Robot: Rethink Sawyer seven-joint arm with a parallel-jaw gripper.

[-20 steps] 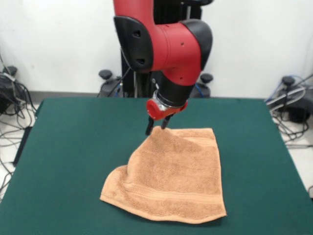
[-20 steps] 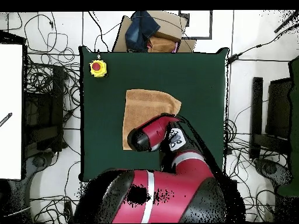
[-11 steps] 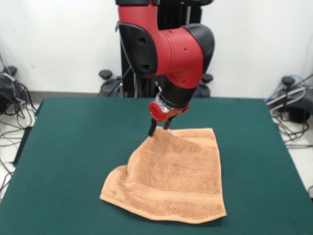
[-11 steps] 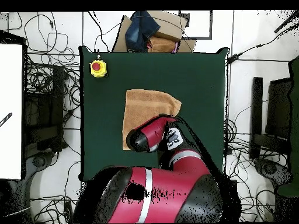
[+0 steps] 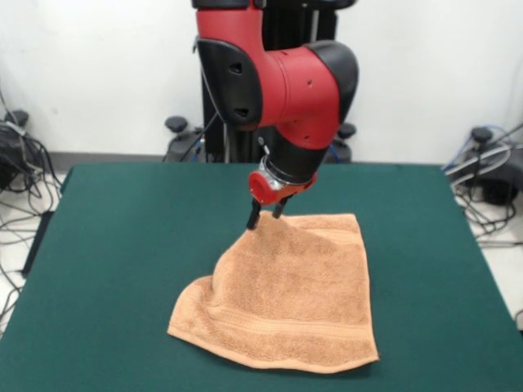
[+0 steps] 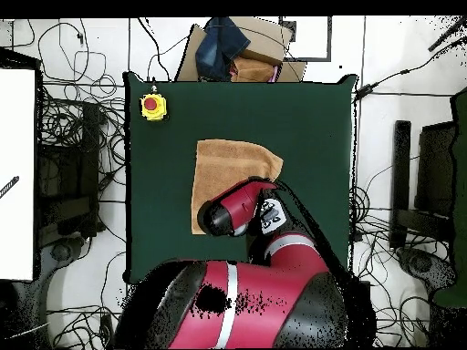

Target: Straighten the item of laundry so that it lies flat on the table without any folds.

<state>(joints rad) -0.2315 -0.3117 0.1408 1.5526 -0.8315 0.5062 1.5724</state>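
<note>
One towel (image 5: 286,298), peach-orange terry, lies on the green table (image 5: 122,245) in the front view, spreading below and to the right of the gripper (image 5: 265,216). Gripper's two dark fingers are close together w/ the towel's far-left corner pinched between them; that corner is pulled up into a small peak, cloth sloping down from it. Rest of towel rests on the felt, not flat: the near-left corner, well below the gripper, curls over itself. A woven band runs along the near hem. Far-right corner lies flat, level w/ the gripper tips.

Overhead view: the arm (image 6: 239,208) covers the gripper, so fingers can't be told here. Towel (image 6: 228,164) shows above and left of the arm's end, approx. mid-table (image 6: 310,118). A yellow box w/ red button (image 6: 152,106) sits well apart, at a table corner.
</note>
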